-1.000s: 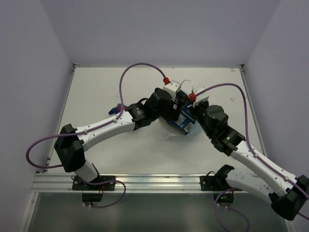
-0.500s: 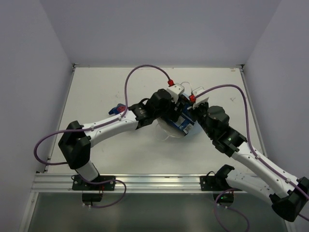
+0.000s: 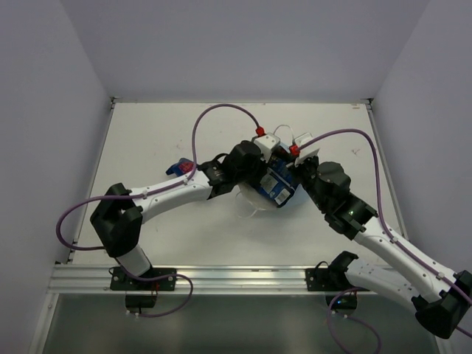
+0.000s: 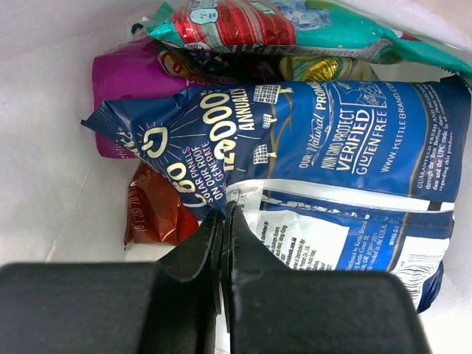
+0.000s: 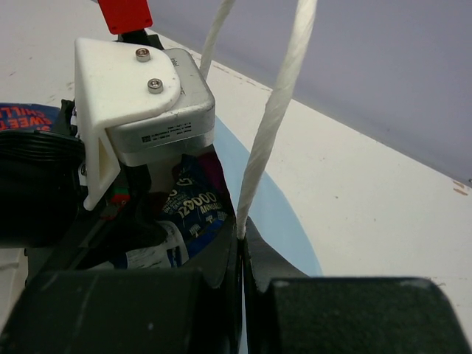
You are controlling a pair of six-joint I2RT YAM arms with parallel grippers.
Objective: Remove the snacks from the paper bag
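Left end effector [image 4: 225, 215] closed, pinching lower edge of blue Kettle chip packet [image 4: 324, 140] inside paper bag [image 4: 44, 169]. Teal packet [image 4: 295, 29] at 12 o'clock of it, magenta packet [image 4: 122, 81] at 10. Right end effector [image 5: 240, 247] clamped on cord handle [image 5: 276, 118]. Withdraw straight through bag mouth, slowly; thin pinch may slip.

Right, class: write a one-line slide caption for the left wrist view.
Left gripper pinches the dark blue packet inside the paper bag, other snacks piled behind.

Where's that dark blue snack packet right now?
Left wrist view, centre: the dark blue packet lies inside the paper bag, below the teal packet, with the left hand closed on its front.
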